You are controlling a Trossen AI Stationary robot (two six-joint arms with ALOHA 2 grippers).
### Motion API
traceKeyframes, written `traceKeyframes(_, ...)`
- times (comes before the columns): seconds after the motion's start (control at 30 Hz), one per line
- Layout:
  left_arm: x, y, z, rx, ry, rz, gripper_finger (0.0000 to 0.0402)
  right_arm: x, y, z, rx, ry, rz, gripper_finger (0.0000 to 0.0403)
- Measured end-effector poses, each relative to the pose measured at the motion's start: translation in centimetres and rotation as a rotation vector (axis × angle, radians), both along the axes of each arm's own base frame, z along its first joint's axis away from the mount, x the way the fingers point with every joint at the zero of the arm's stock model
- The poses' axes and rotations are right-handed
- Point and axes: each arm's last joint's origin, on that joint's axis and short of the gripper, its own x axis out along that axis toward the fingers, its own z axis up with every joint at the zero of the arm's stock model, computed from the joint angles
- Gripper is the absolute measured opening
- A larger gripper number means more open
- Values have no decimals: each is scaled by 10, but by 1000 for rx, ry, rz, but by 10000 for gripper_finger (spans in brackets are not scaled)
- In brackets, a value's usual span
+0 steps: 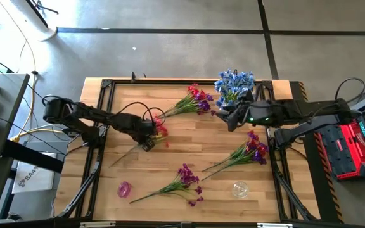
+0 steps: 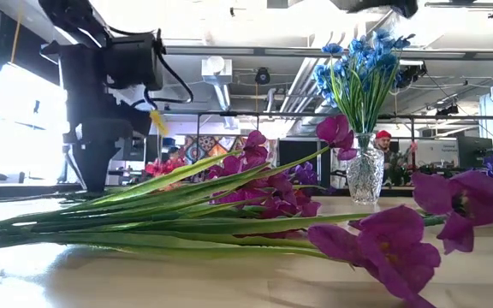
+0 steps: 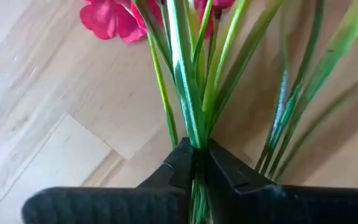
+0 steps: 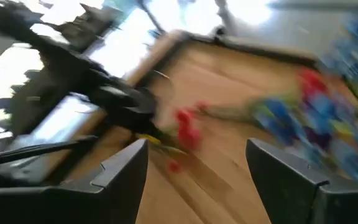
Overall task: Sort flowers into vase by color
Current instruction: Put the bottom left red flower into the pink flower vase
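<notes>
Inspection for legible markings: one partial print found, reading "S4", dark letters on a white panel point(image 1: 32, 179) lying on the floor just beside the surface's point(image 1: 170, 161) left edge; the remainder is cut off. No other text, label, brand or number is readable.

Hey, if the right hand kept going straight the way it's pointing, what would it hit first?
Probably the red flower spray held by the left hand: it sits between the open fingers of the right hand in the right wrist view. Depth is unclear, so it may pass above.
</notes>
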Motion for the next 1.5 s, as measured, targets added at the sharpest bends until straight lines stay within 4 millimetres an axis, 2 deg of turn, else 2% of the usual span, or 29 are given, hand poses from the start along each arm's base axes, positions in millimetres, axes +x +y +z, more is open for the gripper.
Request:
traceKeyframes(0.17,-6,-3,27,-10,-120,-46,4,3,7,-21,106,105,-124,258)
traceKeyframes(0.37,-28,-4,74,-1,-373,-80,3,11,25,-20,134,27,-104,258)
traceKeyframes(0.53,-49,-12,112,-15,-652,-188,3,12,30,-16,122,-26,-116,258)
traceKeyframes(0.83,-75,-44,184,-81,-1325,-419,3,12,33,-17,103,-8,-78,258)
traceKeyframes(0.93,-80,-59,191,-112,-1398,-479,3,11,39,-17,112,-3,-43,258)
traceKeyframes(1.03,-84,-78,190,-151,-1393,-554,2,8,49,-17,116,-3,3,258)
traceKeyframes(1.27,-96,-121,184,-79,-1375,-721,0,-3,72,-16,85,-27,32,258)
traceKeyframes(1.5,-114,-142,178,80,-1333,-676,0,-5,75,-17,103,-30,34,258)
